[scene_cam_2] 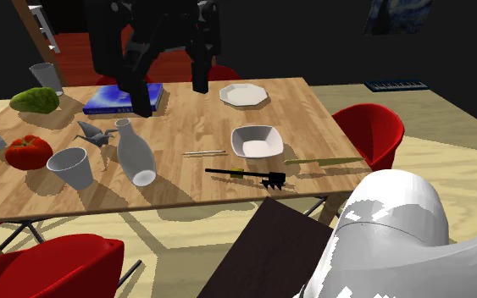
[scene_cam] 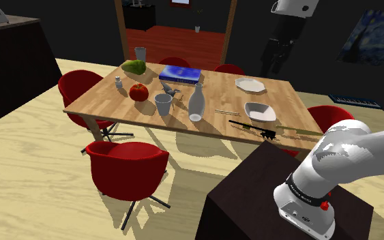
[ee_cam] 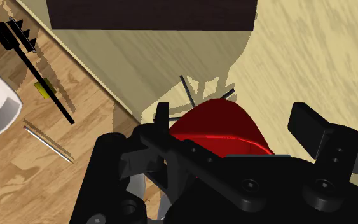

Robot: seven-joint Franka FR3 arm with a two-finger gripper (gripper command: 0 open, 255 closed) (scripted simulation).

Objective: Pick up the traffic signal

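Shoulder view: traffic signal [scene_cam: 255, 127] lies flat, at the table's [scene_cam: 101, 95] lower-right edge.
Second exterior view: gripper [scene_cam_2: 172, 100] upper left, fingers wide, empty, well apart from it.
Wrist view: thin pole [ee_cam: 53, 98]; a clumsy pinch may shove it off the edge.

The traffic signal [scene_cam_2: 246, 175] was black with a yellow band. The surface [scene_cam_2: 313, 118] showed brown wood grain; the chairs [scene_cam: 125, 163] were red, the book [scene_cam: 180, 73] blue.
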